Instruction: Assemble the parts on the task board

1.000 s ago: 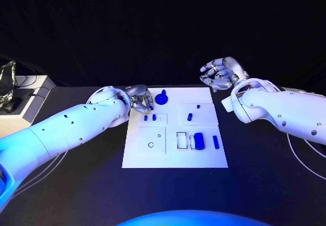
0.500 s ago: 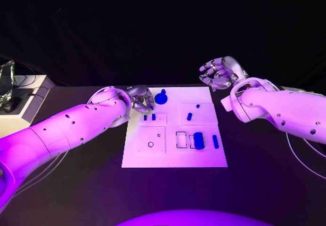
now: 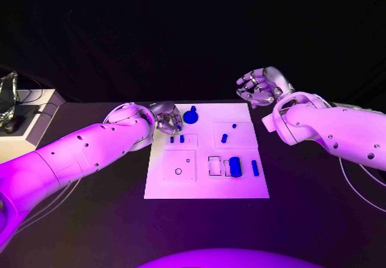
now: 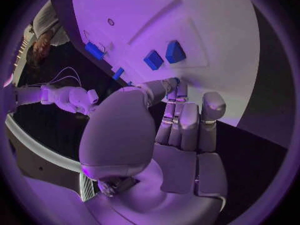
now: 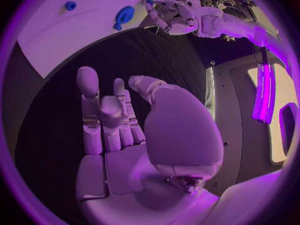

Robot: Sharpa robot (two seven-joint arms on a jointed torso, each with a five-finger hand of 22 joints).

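Two hands in play, and honestly barely anything has moved over the last second. My left hand [image 3: 167, 119] sits at the far-left corner of the task board [image 3: 241, 188], same spot as before, fingers curled down toward the board edge. From the left wrist view the fingertips [image 4: 181, 91] look bunched together right by the two small blue pegs [image 4: 164, 55], and they've actually got hold of a small blue piece. The right hand [image 3: 260, 87] hangs above the table off the far-right corner, fingers loosely curled, nothing in it as far as the right wrist view shows.

Parts-wise: the round blue knob piece [image 3: 191, 116] is at the far edge just beside the left hand, the big blue cylinder [image 3: 235, 166] is lying near the slots on the near-right part, and a thin blue bar [image 3: 255, 168] is beside it. None of them has shifted.

My read: the left hand is already holding a small blue piece, so the assembly is at an early stage.
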